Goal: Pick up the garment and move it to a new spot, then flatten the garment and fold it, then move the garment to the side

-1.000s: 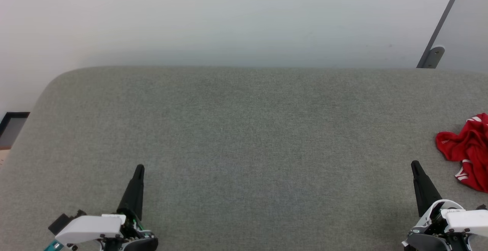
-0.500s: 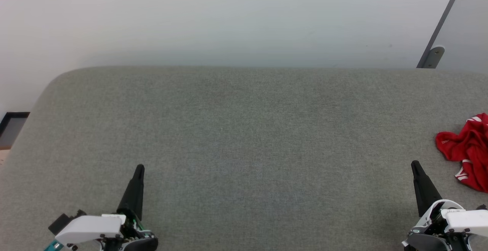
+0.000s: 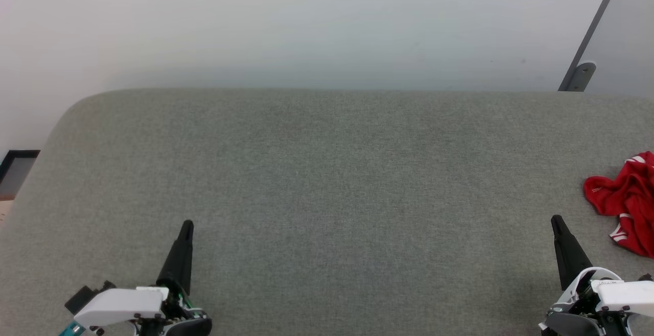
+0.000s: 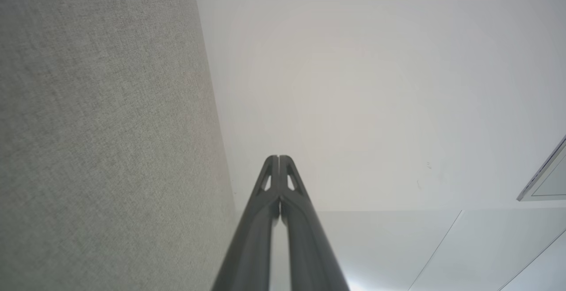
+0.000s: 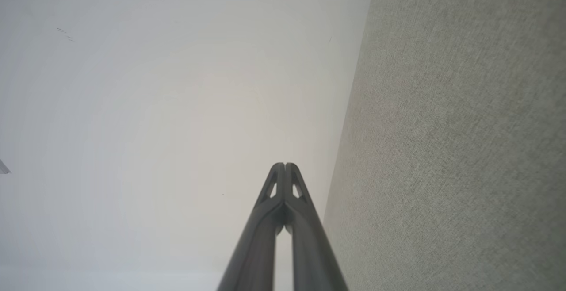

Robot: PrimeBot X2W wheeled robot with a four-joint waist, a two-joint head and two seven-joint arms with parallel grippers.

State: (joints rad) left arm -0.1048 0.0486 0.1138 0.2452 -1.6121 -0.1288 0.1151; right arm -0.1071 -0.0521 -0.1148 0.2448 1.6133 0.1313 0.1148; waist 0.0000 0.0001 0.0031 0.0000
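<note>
Both the left fingers (image 3: 179, 259) and the right fingers (image 3: 568, 254) are pressed together tip to tip, holding nothing, and point across the grey cloth-covered counter (image 3: 327, 172). The red garment (image 3: 626, 198), white-trimmed, lies crumpled on the counter, partly cut off by the head view's edge. It is right of the right fingers and slightly beyond their tip, near but apart, and well apart from the left fingers.

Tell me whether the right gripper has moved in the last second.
No. The right gripper holds the same spot below the wall bracket, fingertips shut.
</note>
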